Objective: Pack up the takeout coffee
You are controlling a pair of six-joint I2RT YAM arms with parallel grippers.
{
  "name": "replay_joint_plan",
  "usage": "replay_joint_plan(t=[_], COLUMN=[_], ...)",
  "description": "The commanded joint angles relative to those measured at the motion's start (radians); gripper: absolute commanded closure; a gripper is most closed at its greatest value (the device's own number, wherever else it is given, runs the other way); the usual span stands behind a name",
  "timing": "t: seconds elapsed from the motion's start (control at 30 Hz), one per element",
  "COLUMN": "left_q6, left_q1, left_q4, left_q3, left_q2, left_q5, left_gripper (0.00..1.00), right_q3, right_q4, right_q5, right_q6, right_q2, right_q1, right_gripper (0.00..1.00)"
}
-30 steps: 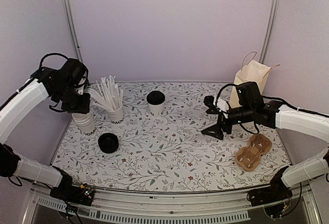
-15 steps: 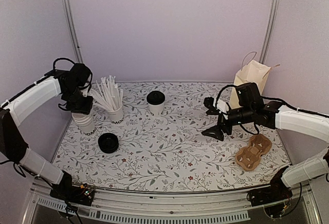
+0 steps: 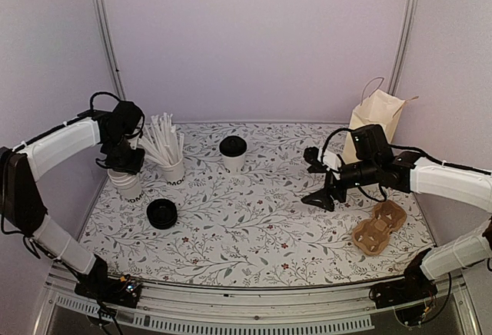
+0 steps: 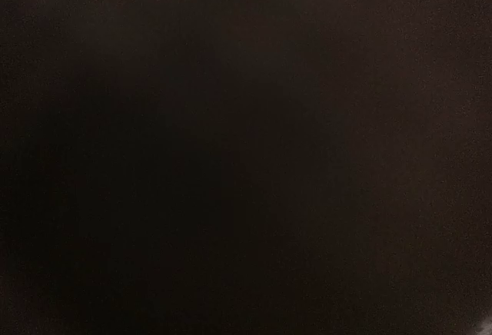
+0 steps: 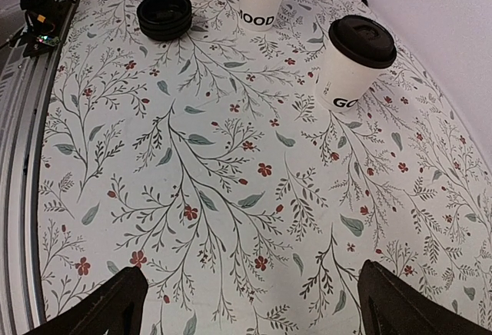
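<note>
Nearest the arm bases, a brown moulded-pulp cup carrier (image 3: 379, 227) lies well off to the right-arm side of the takeout coffee (image 3: 233, 153). The coffee is a small white paper cup with a round black plastic lid, standing upright toward the far middle of the floral table cover (image 3: 254, 235). A stack of round black lids (image 3: 162, 213) sits nearer than the coffee, on the left-arm side.

The right gripper (image 3: 317, 175) hovers apart from the coffee, its jaws spread wide and holding nothing. Its wrist view shows dark lettering on the coffee that the overhead view does not resolve.

Beside the coffee on the left-arm side stands a white cup of white sticks (image 3: 171, 167). Further out from the coffee on that side are stacked lidless white cups (image 3: 127, 184), with the left gripper (image 3: 127, 160) at the top of the stack. I cannot tell whether it is clenched, because its wrist view is entirely black.

Farther back than the coffee, on the right-arm side, stands a tan paper bag (image 3: 377, 116) with handles.
</note>
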Motion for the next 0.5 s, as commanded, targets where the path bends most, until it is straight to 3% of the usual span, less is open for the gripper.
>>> replay_joint_plan(t=[0.0, 0.47], left_q6=[0.007, -0.007], left_q1=[0.01, 0.01], left_q4=[0.028, -0.018], left_q3=[-0.013, -0.015], left_q2=[0.008, -0.021], left_q5=[-0.016, -0.013], left_gripper=[0.78, 1.0], right_q3=[-0.002, -0.001], right_q4=[-0.013, -0.016], right_q5=[0.002, 0.002], right_q6=[-0.007, -0.009], right_q2=[0.013, 0.015], right_q1=[-0.005, -0.004], right_gripper=[0.01, 0.01])
